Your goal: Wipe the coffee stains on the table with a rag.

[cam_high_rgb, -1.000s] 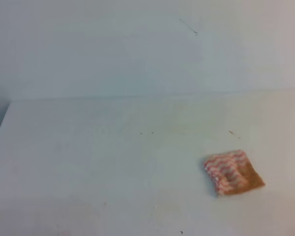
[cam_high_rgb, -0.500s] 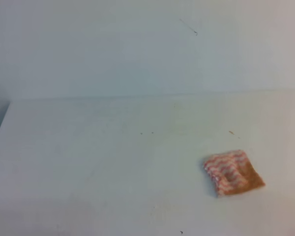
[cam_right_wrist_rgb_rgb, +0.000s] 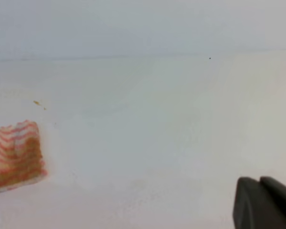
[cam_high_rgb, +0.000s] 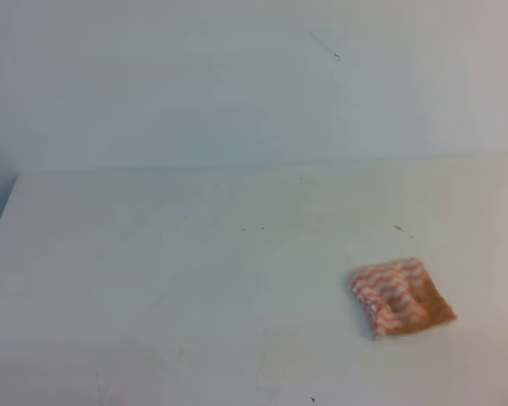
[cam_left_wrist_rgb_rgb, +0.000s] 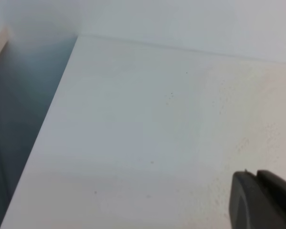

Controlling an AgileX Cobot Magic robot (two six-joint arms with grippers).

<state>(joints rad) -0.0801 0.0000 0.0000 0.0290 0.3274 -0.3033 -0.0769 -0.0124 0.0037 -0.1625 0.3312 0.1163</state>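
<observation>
While the rag (cam_high_rgb: 401,297) lies untouched on the table (cam_high_rgb: 152,254), both arms' jaws hover low, closed, empty.

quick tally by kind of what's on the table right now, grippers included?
rag: 1, striped pink-red and white, tan-brown edge, lying free on the table
small brown fleck beyond the rag: 1
large coffee blotch: 0 visible
left gripper: 1
right gripper: 1
Total: 4
</observation>
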